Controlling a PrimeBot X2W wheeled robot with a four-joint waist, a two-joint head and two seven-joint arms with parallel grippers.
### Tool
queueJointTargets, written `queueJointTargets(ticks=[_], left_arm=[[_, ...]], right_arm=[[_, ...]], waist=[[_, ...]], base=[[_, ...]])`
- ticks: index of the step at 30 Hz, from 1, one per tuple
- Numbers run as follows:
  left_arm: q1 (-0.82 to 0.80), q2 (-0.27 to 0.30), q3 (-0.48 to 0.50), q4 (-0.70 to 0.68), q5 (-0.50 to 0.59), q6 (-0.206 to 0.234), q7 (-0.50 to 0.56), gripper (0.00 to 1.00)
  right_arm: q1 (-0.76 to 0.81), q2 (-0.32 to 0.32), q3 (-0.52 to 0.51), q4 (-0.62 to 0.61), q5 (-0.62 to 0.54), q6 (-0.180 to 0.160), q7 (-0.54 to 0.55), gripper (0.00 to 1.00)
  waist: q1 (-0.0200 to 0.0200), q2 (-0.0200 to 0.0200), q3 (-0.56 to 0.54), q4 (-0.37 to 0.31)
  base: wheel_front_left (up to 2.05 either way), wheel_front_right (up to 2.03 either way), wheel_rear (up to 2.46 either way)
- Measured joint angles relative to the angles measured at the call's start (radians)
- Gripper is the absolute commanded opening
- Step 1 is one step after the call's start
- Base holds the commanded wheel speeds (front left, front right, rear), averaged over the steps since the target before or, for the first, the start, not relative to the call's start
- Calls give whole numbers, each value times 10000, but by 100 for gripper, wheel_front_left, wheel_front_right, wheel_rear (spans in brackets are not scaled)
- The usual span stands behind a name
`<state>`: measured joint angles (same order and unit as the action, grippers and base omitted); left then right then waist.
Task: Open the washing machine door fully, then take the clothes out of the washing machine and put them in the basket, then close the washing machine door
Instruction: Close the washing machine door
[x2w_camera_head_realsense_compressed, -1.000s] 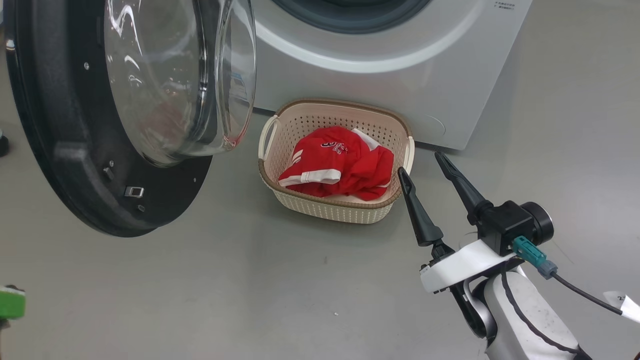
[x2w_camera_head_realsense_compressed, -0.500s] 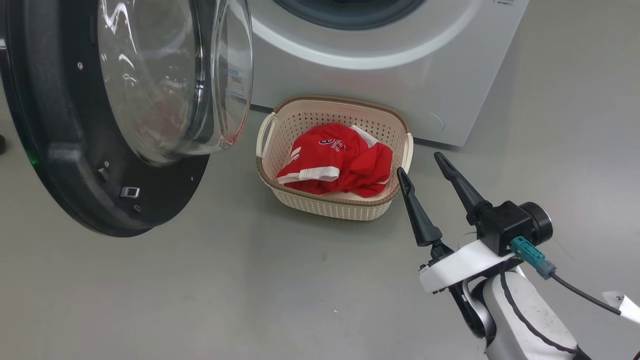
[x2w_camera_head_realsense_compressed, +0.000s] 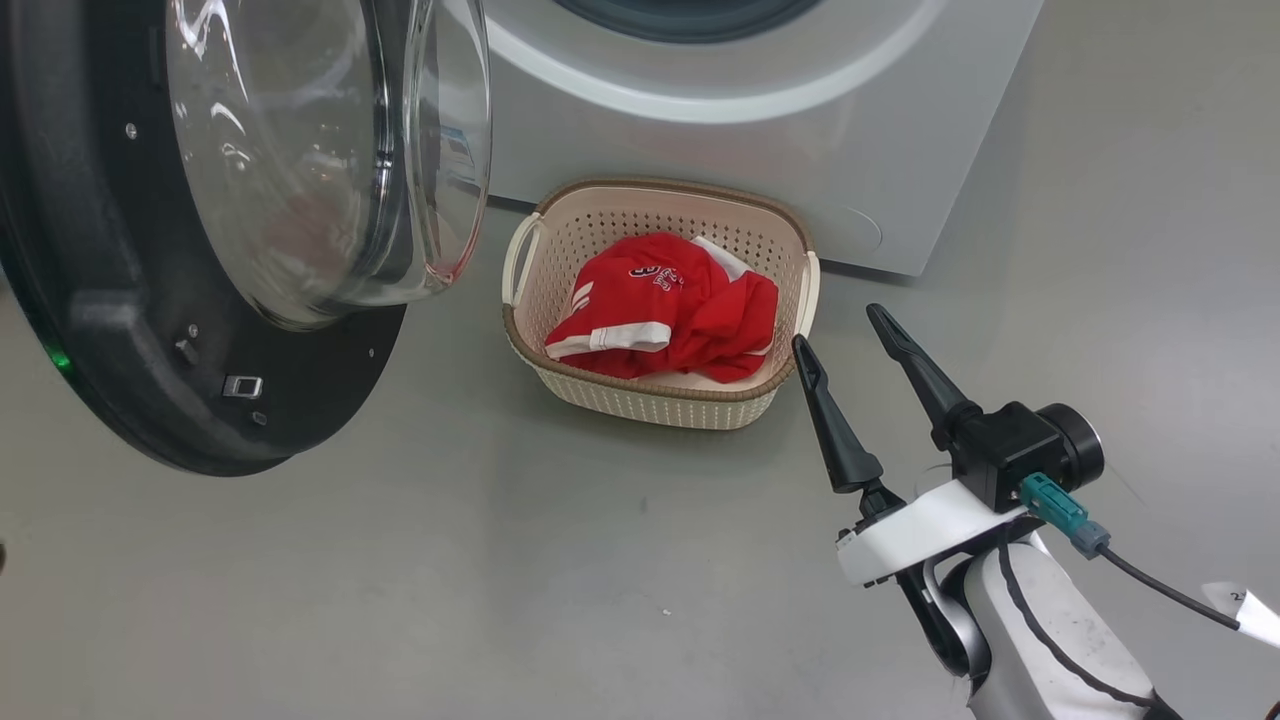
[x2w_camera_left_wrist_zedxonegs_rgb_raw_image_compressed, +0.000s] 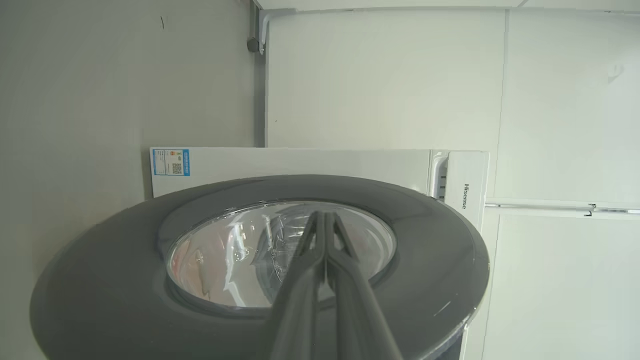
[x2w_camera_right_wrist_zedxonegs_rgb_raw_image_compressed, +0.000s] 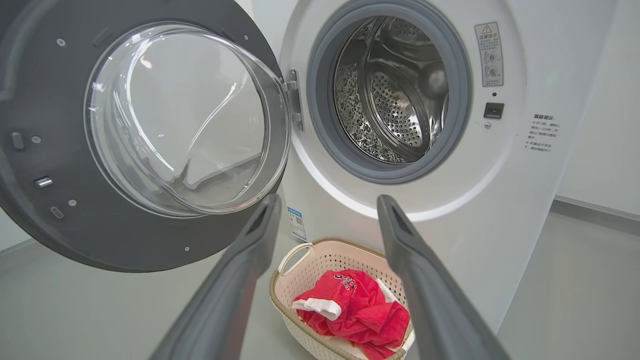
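Note:
The washing machine door (x2w_camera_head_realsense_compressed: 120, 330) stands swung open at the left, black rim toward me and glass bowl bulging right. The white washing machine (x2w_camera_head_realsense_compressed: 750, 150) is behind it, and its steel drum (x2w_camera_right_wrist_zedxonegs_rgb_raw_image_compressed: 400, 100) shows no fabric. The cream basket (x2w_camera_head_realsense_compressed: 650, 405) sits on the floor against the machine's front with the red and white clothes (x2w_camera_head_realsense_compressed: 660, 310) piled in it. My right gripper (x2w_camera_head_realsense_compressed: 838, 328) is open and holds nothing, just right of the basket. My left gripper (x2w_camera_left_wrist_zedxonegs_rgb_raw_image_compressed: 324, 216) is shut and points at the door's (x2w_camera_left_wrist_zedxonegs_rgb_raw_image_compressed: 100, 280) outer window. I cannot tell whether it touches.
Bare grey floor (x2w_camera_head_realsense_compressed: 500, 560) spreads in front of the basket and the door. A black cable (x2w_camera_head_realsense_compressed: 1170, 590) trails from my right wrist. White wall panels (x2w_camera_left_wrist_zedxonegs_rgb_raw_image_compressed: 385, 75) stand behind the machine, and a blue sticker (x2w_camera_left_wrist_zedxonegs_rgb_raw_image_compressed: 171, 161) marks its side.
The head picture has shifted a little up and left. A green part at the lower left edge has left that spot; a green glint now shows by the door's left rim. The right gripper has kept still.

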<state>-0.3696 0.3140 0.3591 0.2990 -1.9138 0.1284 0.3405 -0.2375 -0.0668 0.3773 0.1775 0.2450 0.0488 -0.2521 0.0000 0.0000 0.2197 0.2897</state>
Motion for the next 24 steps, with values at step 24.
queueJointTargets(ticks=[24], left_arm=[[264, 380, -1315, -366, -1214, -2, 3183, 0]], right_arm=[[-12, 6, 113, 44, -6, 2, 0, 100]], waist=[[0, 0, -37, -286]], base=[[0, 0, 0]])
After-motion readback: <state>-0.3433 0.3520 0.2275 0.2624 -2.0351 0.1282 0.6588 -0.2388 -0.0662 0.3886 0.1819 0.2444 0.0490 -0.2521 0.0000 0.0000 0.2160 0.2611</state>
